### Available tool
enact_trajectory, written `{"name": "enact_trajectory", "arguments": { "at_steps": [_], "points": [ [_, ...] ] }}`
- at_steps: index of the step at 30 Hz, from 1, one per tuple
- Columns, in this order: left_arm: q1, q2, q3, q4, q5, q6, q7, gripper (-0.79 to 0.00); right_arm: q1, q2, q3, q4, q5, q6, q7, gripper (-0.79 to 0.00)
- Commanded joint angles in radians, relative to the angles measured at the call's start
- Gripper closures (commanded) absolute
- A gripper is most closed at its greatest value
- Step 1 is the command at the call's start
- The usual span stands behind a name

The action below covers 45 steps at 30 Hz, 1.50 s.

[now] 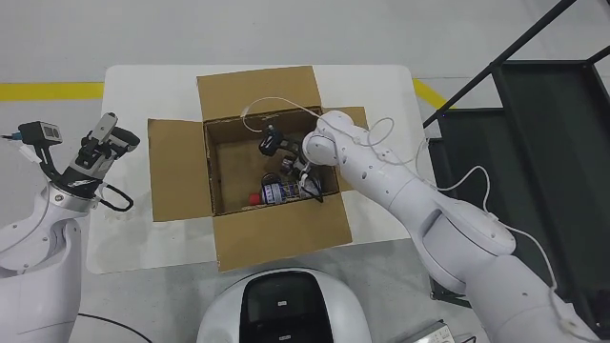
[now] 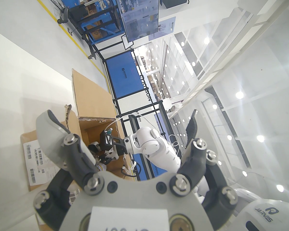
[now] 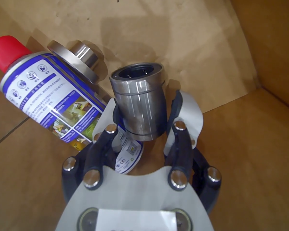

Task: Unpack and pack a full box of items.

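White bench (image 1: 381, 86) carries an open cardboard box (image 1: 276, 238). Inside it, the right hand (image 3: 145, 104) is part open around a shiny metal tube (image 3: 138, 97), just beside a blue spray can (image 3: 50, 90). The left hand (image 2: 120, 118) hangs spread wide, apart from the box.

Right arm (image 1: 400, 186) stretched forward, right tool (image 3: 145, 108) part open around metal cylinder (image 3: 139, 92), left tool (image 2: 120, 118) spread open, raised aside.

Spray can (image 3: 50, 92) — base end partly behind the right hand (image 3: 145, 105), label print too small to read. Steel sleeve (image 3: 139, 102): lower end buried between the fingers (image 3: 190, 111). Flanged part (image 3: 79, 58) half hidden behind the can. From above, box (image 1: 281, 233) contents too small to tell — right arm (image 1: 381, 167) covers some.
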Motion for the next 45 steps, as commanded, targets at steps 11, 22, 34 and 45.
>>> {"name": "enact_trajectory", "arguments": {
  "at_steps": [11, 22, 34, 45],
  "points": [
    [0.000, 0.000, 0.000, 0.000, 0.000, 0.000, 0.000, -0.785, 0.016, -0.045, -0.030, 0.085, -0.011, -0.007, -0.018, -0.256],
    [0.000, 0.000, 0.000, 0.000, 0.000, 0.000, 0.000, -0.785, 0.036, -0.063, -0.021, 0.111, -0.026, -0.007, -0.047, 0.000],
    [0.000, 0.000, 0.000, 0.000, 0.000, 0.000, 0.000, -0.785, -0.032, 0.019, 0.105, -0.088, -0.029, -0.107, -0.130, 0.000],
    [0.000, 0.000, 0.000, 0.000, 0.000, 0.000, 0.000, -0.785, -0.272, 0.152, 0.363, -0.424, 0.012, -0.216, -0.187, 0.000]
  ]
}}
